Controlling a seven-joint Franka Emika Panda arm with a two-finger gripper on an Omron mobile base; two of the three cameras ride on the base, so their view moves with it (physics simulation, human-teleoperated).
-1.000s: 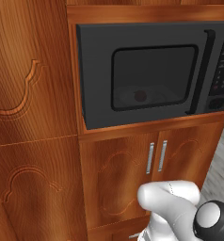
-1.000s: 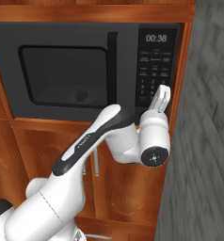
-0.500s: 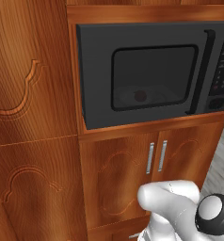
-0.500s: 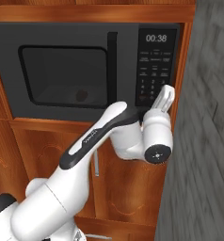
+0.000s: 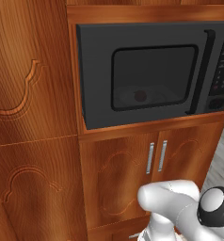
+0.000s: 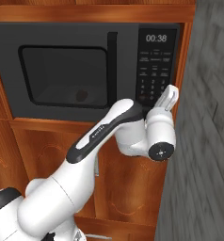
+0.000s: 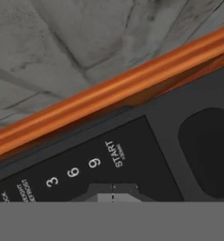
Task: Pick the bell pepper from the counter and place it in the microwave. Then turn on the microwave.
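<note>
You are pressing the pinched-together white gripper [image 6: 169,98], right of centre, at the rigid black microwave's [image 6: 62,70] stiff START key [image 7: 117,154], needing only fingertip force.

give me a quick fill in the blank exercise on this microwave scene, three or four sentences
1. The microwave door is ____.
2. Through its window, the red bell pepper sits ____ the microwave.
3. The gripper, its jaws shut, is at the microwave's ____.
4. In the hand view, the label beside the 9 key reads ____.

Missing words: closed; inside; keypad; START
</note>
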